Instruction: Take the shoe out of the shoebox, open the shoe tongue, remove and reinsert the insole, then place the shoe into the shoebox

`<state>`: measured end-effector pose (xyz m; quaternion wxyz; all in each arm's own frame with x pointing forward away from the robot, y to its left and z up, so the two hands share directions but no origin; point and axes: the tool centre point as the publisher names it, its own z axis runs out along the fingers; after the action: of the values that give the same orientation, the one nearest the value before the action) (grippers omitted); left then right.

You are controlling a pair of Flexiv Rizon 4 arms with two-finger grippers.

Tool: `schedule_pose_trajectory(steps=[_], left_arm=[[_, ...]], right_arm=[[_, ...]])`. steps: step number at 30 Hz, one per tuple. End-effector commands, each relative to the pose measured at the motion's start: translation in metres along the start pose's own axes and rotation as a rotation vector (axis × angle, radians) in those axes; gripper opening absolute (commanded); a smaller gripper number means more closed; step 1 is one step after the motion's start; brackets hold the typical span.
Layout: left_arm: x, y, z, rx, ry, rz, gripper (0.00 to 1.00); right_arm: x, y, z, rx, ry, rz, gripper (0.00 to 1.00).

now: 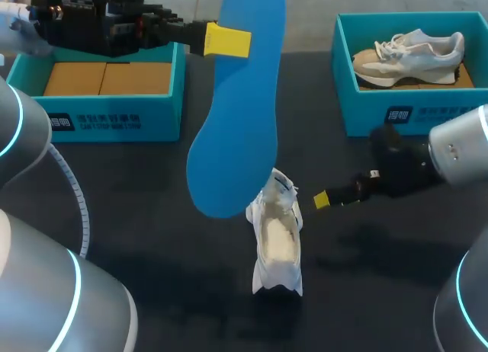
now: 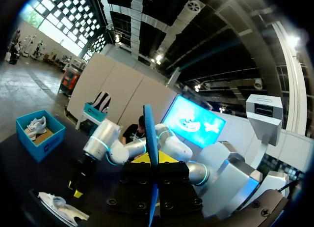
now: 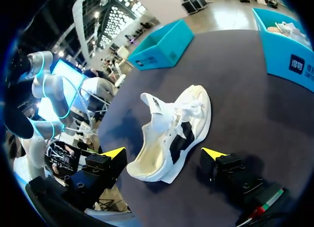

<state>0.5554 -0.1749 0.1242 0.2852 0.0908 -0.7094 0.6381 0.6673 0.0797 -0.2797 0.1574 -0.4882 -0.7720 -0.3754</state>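
My left gripper (image 1: pixel 227 41) is raised high over the table's back and is shut on a blue insole (image 1: pixel 236 100), which hangs down from it. In the left wrist view the insole (image 2: pixel 149 153) shows edge-on between the fingers. A white shoe (image 1: pixel 276 241) lies on the dark table with its tongue pulled up and its inside showing bare. My right gripper (image 1: pixel 321 200) is low beside the shoe's right side and open. In the right wrist view the shoe (image 3: pixel 171 128) lies just ahead of the spread yellow fingertips (image 3: pixel 214 153), untouched by them.
A teal shoebox (image 1: pixel 114 120) stands at the back left with only brown cardboard inside. A second teal shoebox (image 1: pixel 396 116) at the back right holds another pale shoe (image 1: pixel 408 53). My right arm (image 2: pixel 98 148) shows in the left wrist view.
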Motion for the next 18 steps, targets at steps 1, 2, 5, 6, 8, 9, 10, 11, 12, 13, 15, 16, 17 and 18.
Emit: schedule_pose_trajectory(steps=[1, 2, 5, 6, 8, 9, 10, 11, 12, 13, 15, 16, 17, 18], left_arm=[[-0.001, -0.001, 0.001, -0.002, 0.0, 0.0, 0.0], [-0.001, -0.001, 0.001, -0.002, 0.0, 0.0, 0.0], [-0.001, -0.001, 0.001, -0.002, 0.0, 0.0, 0.0], [-0.001, -0.001, 0.001, -0.002, 0.0, 0.0, 0.0], [-0.001, -0.001, 0.001, -0.002, 0.0, 0.0, 0.0], [-0.001, -0.001, 0.001, -0.002, 0.0, 0.0, 0.0], [-0.001, -0.001, 0.001, -0.002, 0.0, 0.0, 0.0], [-0.001, -0.001, 0.001, -0.002, 0.0, 0.0, 0.0], [-0.001, -0.001, 0.001, -0.002, 0.0, 0.0, 0.0], [-0.001, -0.001, 0.001, -0.002, 0.0, 0.0, 0.0], [-0.001, -0.001, 0.001, -0.002, 0.0, 0.0, 0.0], [-0.001, -0.001, 0.001, -0.002, 0.0, 0.0, 0.0], [-0.001, -0.001, 0.001, -0.002, 0.0, 0.0, 0.0], [-0.001, -0.001, 0.001, -0.002, 0.0, 0.0, 0.0]], right_arm=[[0.0, -0.002, 0.0, -0.004, 0.003, 0.0, 1.0], [-0.003, -0.001, 0.0, -0.027, 0.053, 0.005, 1.0], [-0.006, 0.004, -0.01, -0.093, 0.135, 0.046, 1.0], [-0.007, 0.005, -0.014, -0.092, 0.125, 0.063, 1.0], [-0.008, 0.007, -0.02, -0.112, 0.176, 0.089, 1.0], [-0.007, 0.008, -0.022, -0.113, 0.19, 0.089, 1.0], [-0.006, 0.009, -0.024, -0.117, 0.193, 0.092, 1.0], [-0.005, 0.009, -0.026, -0.115, 0.216, 0.105, 1.0], [-0.004, 0.009, -0.027, -0.117, 0.226, 0.113, 1.0], [-0.004, 0.008, -0.028, -0.118, 0.218, 0.138, 1.0], [-0.003, 0.008, -0.031, -0.105, 0.198, 0.179, 1.0], [-0.003, 0.007, -0.032, -0.097, 0.188, 0.205, 1.0], [-0.002, 0.007, -0.034, -0.094, 0.178, 0.21, 1.0], [-0.001, 0.008, -0.036, -0.111, 0.174, 0.216, 1.0]])
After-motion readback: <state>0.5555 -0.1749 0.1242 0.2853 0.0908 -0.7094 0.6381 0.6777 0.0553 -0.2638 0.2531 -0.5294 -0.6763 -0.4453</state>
